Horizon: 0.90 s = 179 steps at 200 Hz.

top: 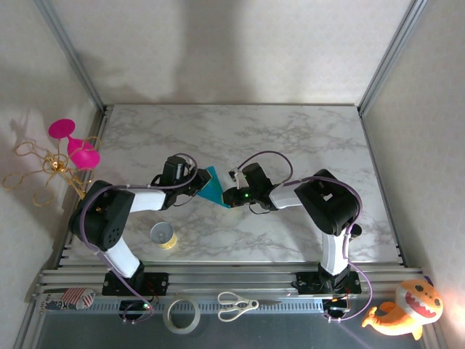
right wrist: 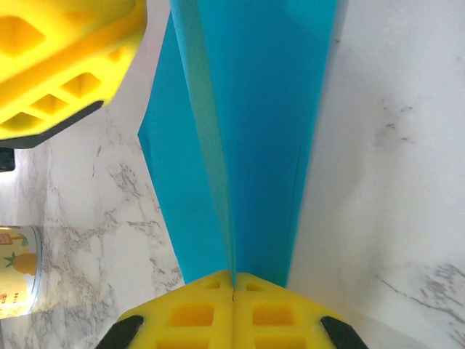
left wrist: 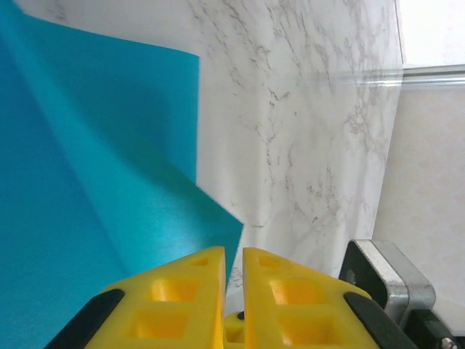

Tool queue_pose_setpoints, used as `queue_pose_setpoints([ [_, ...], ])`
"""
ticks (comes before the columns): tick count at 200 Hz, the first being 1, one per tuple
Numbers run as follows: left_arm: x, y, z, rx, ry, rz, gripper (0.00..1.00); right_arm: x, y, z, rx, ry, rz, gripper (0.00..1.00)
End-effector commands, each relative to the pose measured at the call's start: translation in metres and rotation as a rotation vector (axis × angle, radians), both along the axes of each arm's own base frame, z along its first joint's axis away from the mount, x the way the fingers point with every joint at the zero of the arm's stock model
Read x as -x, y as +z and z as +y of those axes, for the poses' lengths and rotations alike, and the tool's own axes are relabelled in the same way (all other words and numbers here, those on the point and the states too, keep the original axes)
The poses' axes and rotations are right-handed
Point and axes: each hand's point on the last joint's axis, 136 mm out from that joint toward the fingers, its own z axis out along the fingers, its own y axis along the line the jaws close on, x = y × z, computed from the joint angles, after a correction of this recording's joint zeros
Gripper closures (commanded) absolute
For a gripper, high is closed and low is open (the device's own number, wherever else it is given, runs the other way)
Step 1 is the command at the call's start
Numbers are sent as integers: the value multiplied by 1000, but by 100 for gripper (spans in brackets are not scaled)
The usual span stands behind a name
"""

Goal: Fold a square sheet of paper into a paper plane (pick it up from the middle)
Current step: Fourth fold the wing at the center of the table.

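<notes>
Fingers [right wrist: 189, 313] of the right gripper [right wrist: 232, 278] clamp the one teal paper sheet [right wrist: 254, 109], its centre crease evident from that wrist. Left gripper [left wrist: 233, 253], nearly closed, is beside the sheet's corner. Overhead, the two grippers meet above mid-table [top: 305, 131].

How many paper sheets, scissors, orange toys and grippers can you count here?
Paper sheet: 1
Scissors: 1
Orange toy: 1
Grippers: 2, left gripper and right gripper
Total: 5
</notes>
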Motion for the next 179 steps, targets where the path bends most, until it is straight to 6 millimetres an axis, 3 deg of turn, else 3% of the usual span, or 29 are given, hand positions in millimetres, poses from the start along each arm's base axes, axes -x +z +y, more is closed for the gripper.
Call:
queue_pose_setpoints([
  [1,1,-1,3,30,20,-8,86,31,-74,-42,234,-45,197,95],
  [62,-9,-8,-10,80,-9,6,88,30,-75,-42,235,-43,200,93],
  [129,-11,-19,-10,65,-12,25,88,37,-75,-38,212,-23,238,89],
  [134,-10,-20,-10,63,-13,28,88,30,-75,-44,206,-45,245,89],
  [179,-11,-27,-7,44,-2,44,88,31,-77,-45,201,-39,265,90],
])
